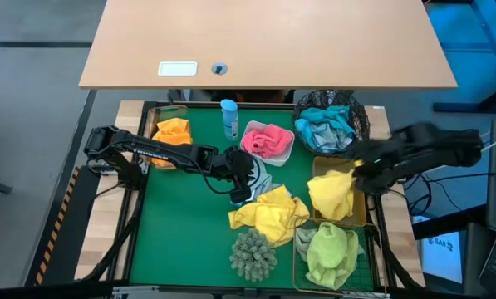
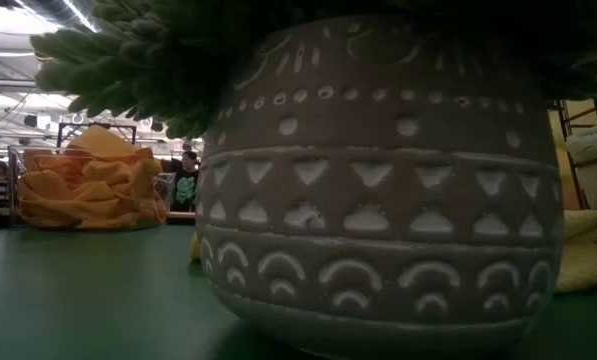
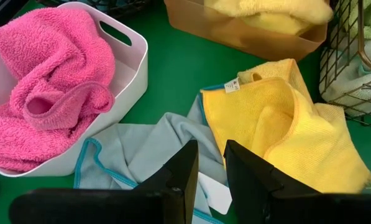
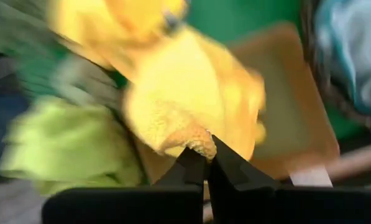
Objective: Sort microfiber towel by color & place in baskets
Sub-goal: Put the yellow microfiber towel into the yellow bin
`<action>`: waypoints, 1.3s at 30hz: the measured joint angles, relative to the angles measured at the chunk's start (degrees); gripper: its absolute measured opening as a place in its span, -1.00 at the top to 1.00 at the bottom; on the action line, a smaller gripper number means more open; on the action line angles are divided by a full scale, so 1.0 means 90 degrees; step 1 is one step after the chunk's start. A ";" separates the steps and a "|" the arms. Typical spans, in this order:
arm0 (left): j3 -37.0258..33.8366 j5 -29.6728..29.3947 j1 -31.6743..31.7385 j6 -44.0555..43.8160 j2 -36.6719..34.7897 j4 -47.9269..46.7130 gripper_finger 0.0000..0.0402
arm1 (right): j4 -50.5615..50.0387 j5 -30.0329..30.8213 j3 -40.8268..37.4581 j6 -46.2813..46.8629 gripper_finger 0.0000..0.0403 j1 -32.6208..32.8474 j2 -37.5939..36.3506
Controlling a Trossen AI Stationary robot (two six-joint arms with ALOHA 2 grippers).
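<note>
My left gripper [image 1: 241,184] is narrowly open, well above a grey towel with a teal hem [image 3: 141,149] that lies flat on the green mat. Yellow towels [image 1: 271,213] are heaped beside the grey one. My right gripper [image 1: 360,173] is shut on a yellow towel [image 1: 331,195] over a tan tub [image 4: 284,106]. Pink towels fill the white tub [image 1: 268,143]. Teal ones sit in the black mesh basket [image 1: 331,123], orange ones in the clear tub [image 1: 171,133]. A pale green towel is in the gold wire basket [image 1: 331,249]. My right gripper pinches the yellow towel at a fuzzy edge [image 4: 194,144] between its two fingertips. The rest of the cloth bunches beyond the fingers, over the tan tub. I cannot tell whether its lower end rests in the tub.
A small blue bottle [image 1: 228,116] stands between the clear tub and the white tub. A shaggy grey-green clump in a patterned pot [image 2: 378,190] sits at the near edge and fills the low view. Bare green mat [image 1: 181,224] lies near left. A person [image 2: 186,180] shows far behind.
</note>
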 joint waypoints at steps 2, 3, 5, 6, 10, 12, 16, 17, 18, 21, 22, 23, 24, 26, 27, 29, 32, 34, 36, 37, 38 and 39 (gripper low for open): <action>0.0000 0.0000 0.0000 0.0000 0.0000 0.0000 0.62 | 0.0057 -0.0092 -0.0684 0.0129 1.00 0.0000 -0.0001; 0.0000 0.0000 0.0001 0.0000 0.0000 0.0000 0.62 | 0.0120 -0.0186 -0.1017 0.0147 1.00 0.0000 -0.0003; 0.0000 0.0000 0.0002 0.0000 0.0000 0.0000 0.62 | 0.0442 -0.0408 -0.1642 0.0152 1.00 0.0000 0.0014; 0.0000 0.0000 0.0000 0.0000 0.0000 0.0000 0.62 | 0.0687 -0.0531 -0.1934 0.0152 1.00 0.0000 0.0036; 0.0000 0.0000 0.0000 0.0000 0.0000 0.0000 0.62 | 0.1511 -0.0944 -0.2883 0.0162 1.00 0.0001 0.0106; 0.0000 0.0000 0.0000 0.0000 0.0000 0.0005 0.62 | 0.1853 -0.1000 -0.3224 0.0220 1.00 0.0002 0.0118; 0.0000 0.0000 0.0000 0.0000 0.0000 0.0010 0.62 | 0.2270 -0.1014 -0.3590 0.0334 0.96 0.0000 0.0161; 0.0000 0.0000 0.0000 0.0000 0.0000 0.0010 0.62 | 0.2260 -0.1030 -0.3623 0.0338 0.95 0.0001 0.0162; 0.0000 0.0000 0.0000 0.0000 0.0000 0.0012 0.62 | 0.2238 -0.1052 -0.3642 0.0357 0.93 0.0002 0.0165; 0.0000 0.0000 0.0002 0.0000 0.0000 0.0015 0.62 | 0.2258 -0.1056 -0.3651 0.0389 0.89 0.0002 0.0198; 0.0000 0.0000 0.0002 0.0002 0.0000 0.0015 0.62 | 0.2263 -0.1056 -0.3651 0.0395 0.88 0.0002 0.0191; 0.0000 0.0000 0.0002 0.0002 0.0000 0.0015 0.62 | 0.2282 -0.1056 -0.3651 0.0396 0.87 0.0002 0.0186; 0.0000 0.0000 0.0000 0.0002 0.0000 0.0017 0.62 | 0.2320 -0.1056 -0.3651 0.0395 0.86 0.0002 0.0189; 0.0000 0.0000 0.0002 0.0002 0.0000 0.0015 0.62 | 0.2356 -0.1056 -0.3651 0.0395 0.86 0.0002 0.0194; 0.0000 0.0000 0.0002 0.0002 0.0000 0.0016 0.62 | 0.2346 -0.1057 -0.3651 0.0395 0.86 0.0002 0.0190; 0.0000 0.0000 0.0001 0.0002 0.0000 0.0015 0.62 | 0.2350 -0.1056 -0.3651 0.0395 0.85 0.0000 0.0190; 0.0000 0.0000 0.0000 0.0002 0.0000 0.0017 0.62 | 0.2347 -0.1087 -0.3651 0.0395 0.85 0.0000 0.0189; 0.0000 0.0000 0.0000 0.0002 0.0000 0.0017 0.62 | 0.2350 -0.1179 -0.3651 0.0391 0.85 0.0000 0.0191; 0.0000 0.0000 0.0000 0.0005 0.0000 0.0015 0.62 | 0.2343 -0.1269 -0.3651 0.0369 0.85 0.0000 0.0191; 0.0000 0.0000 0.0000 0.0005 0.0000 0.0017 0.62 | 0.2331 -0.1293 -0.3651 0.0369 0.85 0.0000 0.0191; 0.0000 0.0000 0.0000 0.0005 0.0000 0.0015 0.62 | 0.2328 -0.1306 -0.3651 0.0369 0.84 0.0000 0.0191; 0.0000 0.0000 0.0000 0.0005 0.0000 0.0015 0.62 | 0.2330 -0.1328 -0.3651 0.0369 0.83 0.0000 0.0191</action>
